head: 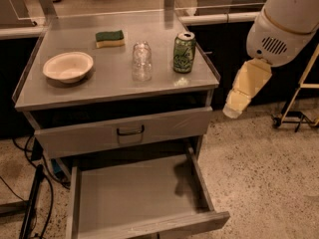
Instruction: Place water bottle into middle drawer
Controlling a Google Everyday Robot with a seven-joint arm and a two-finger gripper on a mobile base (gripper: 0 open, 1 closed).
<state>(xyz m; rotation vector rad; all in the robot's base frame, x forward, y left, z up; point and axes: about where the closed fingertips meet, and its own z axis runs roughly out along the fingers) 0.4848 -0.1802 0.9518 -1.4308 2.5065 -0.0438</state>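
Note:
The water bottle [142, 61] is small, clear and ribbed. It stands upright on the cabinet top, just left of a green drink can [184, 52]. The middle drawer [99, 203] is pulled out wide below, a grey metal tray with a bare bottom. My gripper [233, 109] hangs at the end of the cream arm link, to the right of the cabinet and higher than the top's edge. It is apart from the bottle and holds nothing that I can see.
A cream bowl [68, 66] and a green-and-yellow sponge [110, 38] sit on the cabinet top [89, 91]. The upper drawer with a black handle [130, 131] is nearly shut. Cables [35, 203] lie at the left, and a stand [299, 113] is at the right.

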